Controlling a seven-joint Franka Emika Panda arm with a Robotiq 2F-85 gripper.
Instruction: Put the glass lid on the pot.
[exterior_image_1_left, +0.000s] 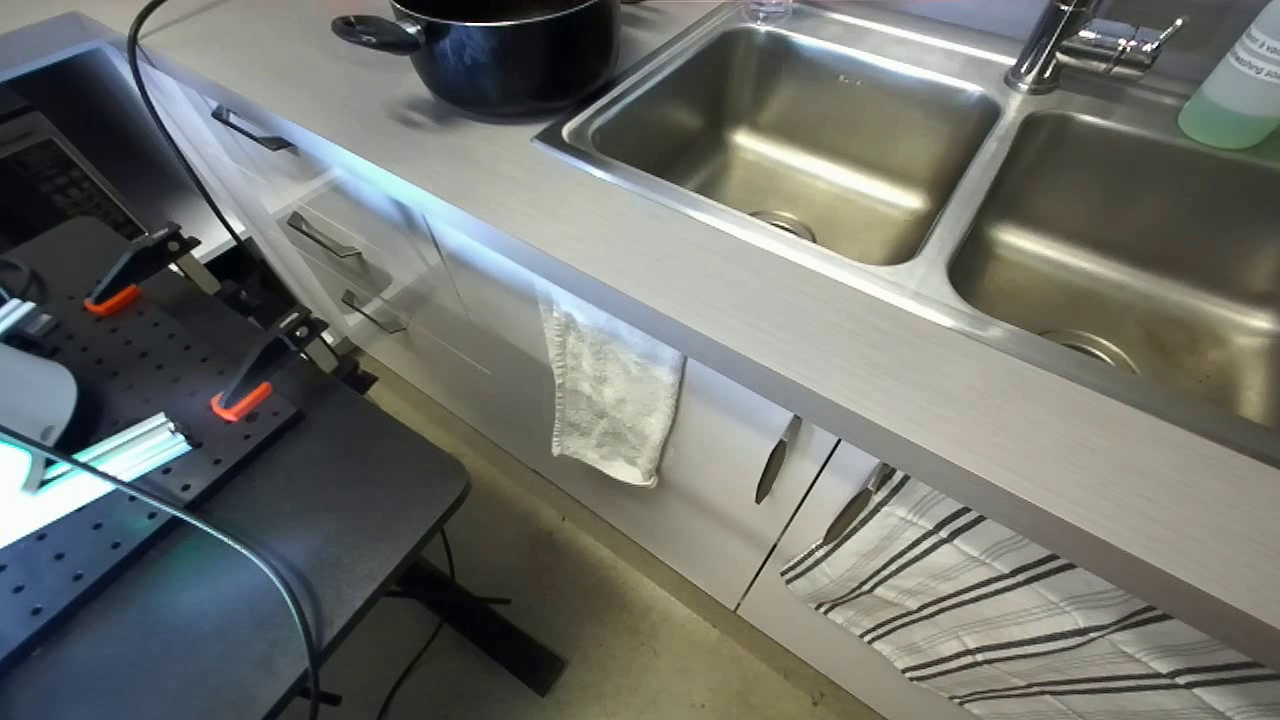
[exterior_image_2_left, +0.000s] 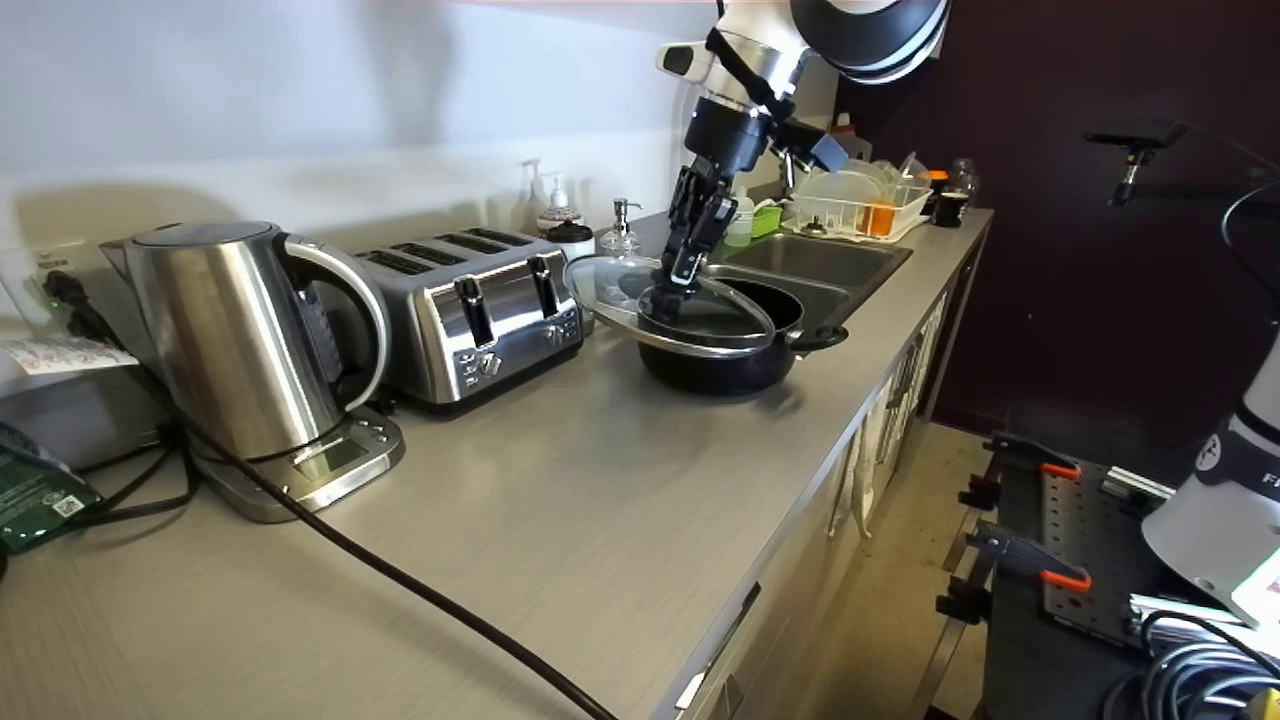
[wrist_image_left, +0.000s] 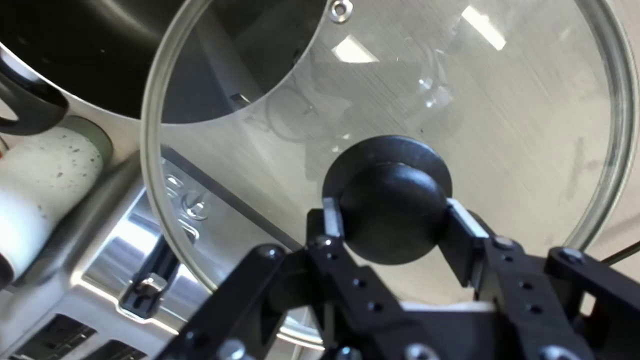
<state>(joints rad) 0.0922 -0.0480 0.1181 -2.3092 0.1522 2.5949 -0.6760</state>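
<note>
Gripping the lid (exterior_image_2_left: 615, 295), tilted down toward 4 o'clock in an exterior view, by its black knob (wrist_image_left: 395, 215), with the jaws spread only to the knob's width and meeting it at 9 and 3 o'clock in the wrist view. Not yet seated: overhanging just part of the mouth of the pot (wrist_image_left: 100, 55), off toward 10 o'clock from the knob there; impossible to tell whether touching the rim.

Likeliest trouble: lowering from here, so catching the rim off-centre and tipping onto the worktop (exterior_image_2_left: 560, 480). Might also swivel or slip at the round knob after such a knock, for want of any second hold. Worth minding the toaster (wrist_image_left: 112, 250), close by at 8 o'clock in the wrist view, during any levelling swing. Best to centre over the pot, level out, and release only once seated all round.
</note>
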